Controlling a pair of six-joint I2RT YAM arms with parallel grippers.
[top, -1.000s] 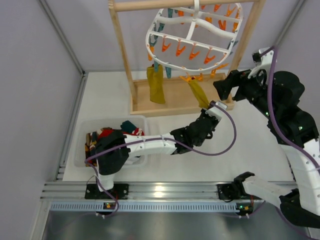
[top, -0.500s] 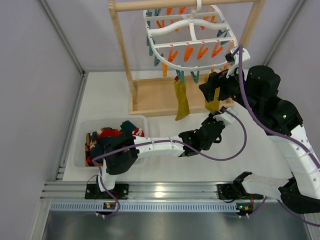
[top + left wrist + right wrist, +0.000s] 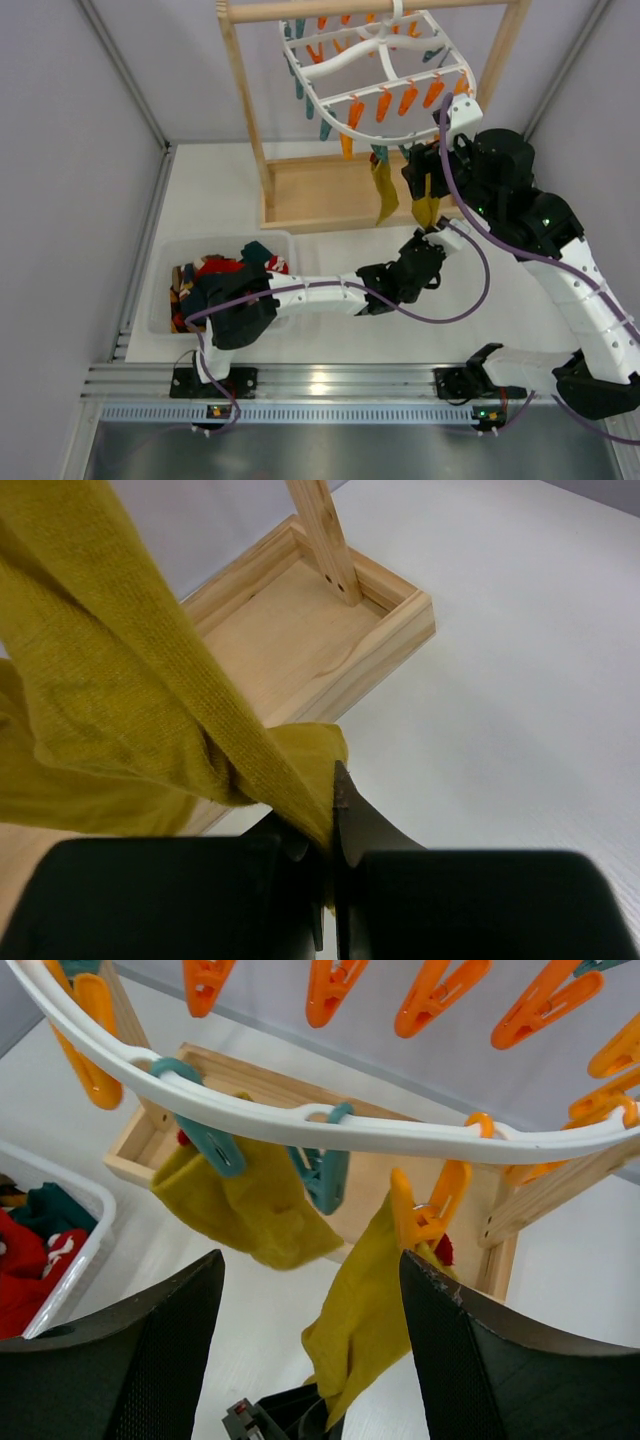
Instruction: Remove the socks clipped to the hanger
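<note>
The white hanger point(image 3: 372, 68) hangs from the wooden stand, its orange and teal pegs dangling. Two mustard socks hang from its near rim point(image 3: 330, 1132). A teal peg point(image 3: 207, 1142) clips one sock point(image 3: 245, 1210). An orange peg point(image 3: 432, 1210) clips the other sock point(image 3: 370, 1320), which slants down to my left gripper point(image 3: 427, 247). In the left wrist view that gripper point(image 3: 328, 825) is shut on the sock's lower end point(image 3: 120, 700). My right gripper point(image 3: 310, 1257) is open just below the rim, with its fingers point(image 3: 480, 1360) on either side of the clipped sock and orange peg.
The light wooden stand point(image 3: 325, 195) has a flat tray base and two uprights behind the hanger. A clear plastic bin point(image 3: 230, 238) at the near left holds red, dark and teal socks. Grey walls close in both sides.
The hanger has swung and turned. My right arm has moved left and down to the hanger's near rim. The left gripper has shifted a little right, still holding the mustard sock.
</note>
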